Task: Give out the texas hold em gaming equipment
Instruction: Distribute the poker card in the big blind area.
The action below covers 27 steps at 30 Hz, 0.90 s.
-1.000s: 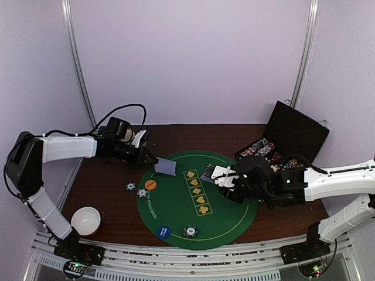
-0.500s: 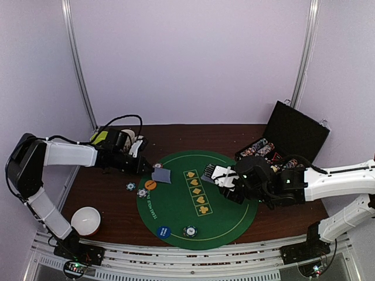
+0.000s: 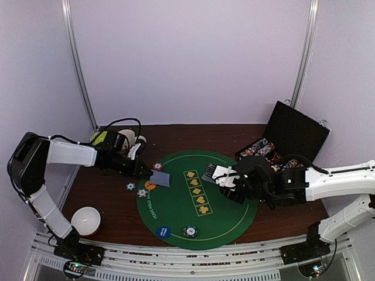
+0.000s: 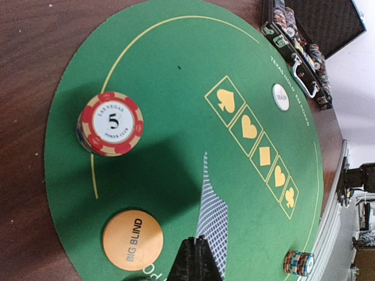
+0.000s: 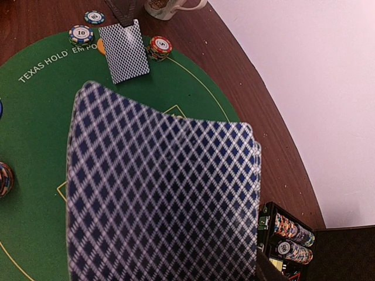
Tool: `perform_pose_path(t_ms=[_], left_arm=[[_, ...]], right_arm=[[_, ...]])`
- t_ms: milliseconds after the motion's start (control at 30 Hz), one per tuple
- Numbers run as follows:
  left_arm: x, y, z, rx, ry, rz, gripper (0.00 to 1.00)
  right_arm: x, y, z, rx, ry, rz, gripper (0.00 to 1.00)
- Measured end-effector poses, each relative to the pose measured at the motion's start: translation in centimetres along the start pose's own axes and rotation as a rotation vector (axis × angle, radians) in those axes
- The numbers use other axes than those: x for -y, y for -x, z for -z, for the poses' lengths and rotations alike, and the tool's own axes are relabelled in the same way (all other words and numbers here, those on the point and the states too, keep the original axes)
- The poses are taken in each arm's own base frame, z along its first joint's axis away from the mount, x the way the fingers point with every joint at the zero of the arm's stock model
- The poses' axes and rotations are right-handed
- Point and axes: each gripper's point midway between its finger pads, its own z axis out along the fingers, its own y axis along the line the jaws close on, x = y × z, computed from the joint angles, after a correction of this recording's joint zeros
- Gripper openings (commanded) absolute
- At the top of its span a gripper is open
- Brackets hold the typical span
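One card (image 4: 211,219) hangs at the left edge of the mat (image 3: 176,211), pinched by the left gripper (image 4: 196,260). A red chip stack (image 4: 110,123) stands just far of it and an orange disc (image 4: 132,240) lies just near. The right gripper (image 3: 215,174) clamps the deck (image 5: 164,199) over the mat's right side.

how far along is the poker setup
Already placed on the green mat: a red chip stack, the big blind button, the dealer button. In hand: the left pincer grips one card by the big blind; the right pincer holds the deck. Left: dealing that deck, and more chips sit in the case.
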Motion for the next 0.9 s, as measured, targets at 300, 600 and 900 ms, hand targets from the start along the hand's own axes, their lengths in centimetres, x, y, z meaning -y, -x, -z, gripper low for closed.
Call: perform_pose_path(t_ms=[300, 600, 900], left_arm=[[-1.6, -2.4, -2.1, -0.098, -0.002, 0.042, 0.00], [-1.7, -2.1, -2.7, -0.106, 0.021, 0.029, 0.00], [-1.6, -2.4, -3.7, -0.124, 0.026, 0.028, 0.00]], right_arm=[[0.0, 0.0, 0.0, -0.001, 0.000, 0.000, 0.47], [0.1, 0.0, 0.1, 0.000, -0.005, -0.002, 0.47], [0.1, -0.1, 0.1, -0.002, -0.005, -0.001, 0.47]])
